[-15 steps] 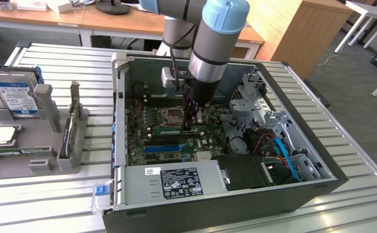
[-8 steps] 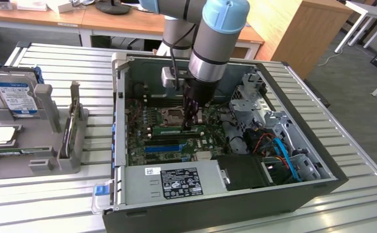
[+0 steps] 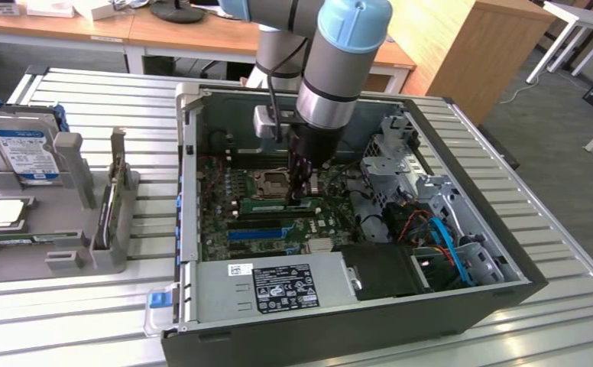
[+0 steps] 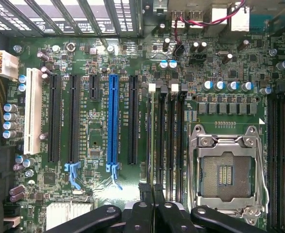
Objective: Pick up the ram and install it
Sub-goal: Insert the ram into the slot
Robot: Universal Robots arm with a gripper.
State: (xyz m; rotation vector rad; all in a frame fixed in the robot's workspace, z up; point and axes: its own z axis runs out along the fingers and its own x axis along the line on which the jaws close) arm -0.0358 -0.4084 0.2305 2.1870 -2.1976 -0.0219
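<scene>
Seemingly well along: in the exterior view the ram (image 3: pixel 266 205) lies along a motherboard slot inside the open computer case (image 3: pixel 189 153), at six o'clock of the processor socket (image 3: pixel 274 181). The gripper (image 3: pixel 299 197) stands upright on it, toward its three o'clock end, jaws drawn narrow. Picking up looks done. Whether the stick is fully seated, and whether the jaws pinch or merely press it, I cannot tell. In the wrist view the jaws hang nearly closed over the memory slots (image 4: pixel 164 136), between the blue slot (image 4: pixel 113 121) and the socket.
</scene>
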